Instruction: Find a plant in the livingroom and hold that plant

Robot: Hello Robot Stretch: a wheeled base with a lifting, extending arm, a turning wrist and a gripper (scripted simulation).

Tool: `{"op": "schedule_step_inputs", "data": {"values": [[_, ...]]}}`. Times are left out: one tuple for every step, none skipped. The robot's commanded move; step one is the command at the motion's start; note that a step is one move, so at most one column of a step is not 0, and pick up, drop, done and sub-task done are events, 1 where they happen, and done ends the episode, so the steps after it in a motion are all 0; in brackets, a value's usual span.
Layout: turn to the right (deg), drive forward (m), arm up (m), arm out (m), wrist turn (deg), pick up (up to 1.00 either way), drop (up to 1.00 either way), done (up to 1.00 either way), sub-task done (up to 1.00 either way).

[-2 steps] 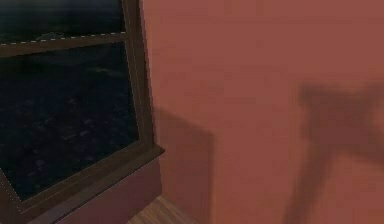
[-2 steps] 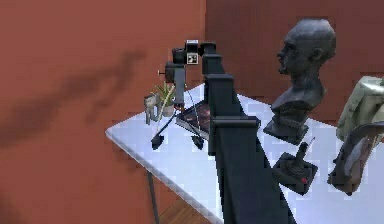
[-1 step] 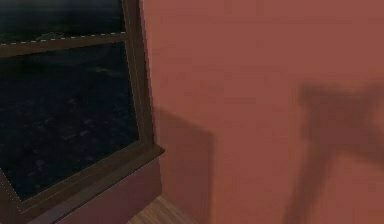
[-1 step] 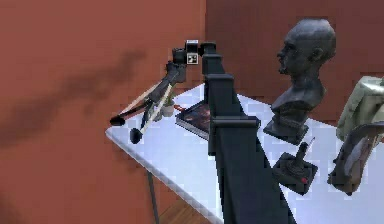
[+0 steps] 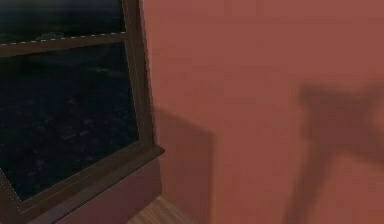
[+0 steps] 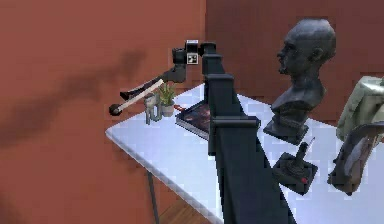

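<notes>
In the arm side view a small green plant in a pale pot stands near the far left corner of a white table. The dark arm rises from the bottom edge. At its far end are the white marker squares and the gripper, whose thin fingers slant down to the left, right by the plant. The plant stands on the table at the gripper, so I cannot tell whether the gripper holds anything.
A dark red book lies to the right of the plant. A dark bust, a small black joystick-like object and a pale figure stand to the right. The forward view has a dark window and a red wall close ahead.
</notes>
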Motion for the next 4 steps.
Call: {"op": "schedule_step_inputs", "data": {"values": [[0.0,0.0,0.0,0.0,45.0,0.0,0.0,0.0,0.0],[0.0,0.0,0.0,0.0,21.0,0.0,0.0,0.0,0.0],[0.0,0.0,-0.16,0.0,0.0,0.0,0.0,0.0,0.0],[0.0,0.0,0.0,0.0,0.0,1.0,0.0,0.0,0.0]]}}
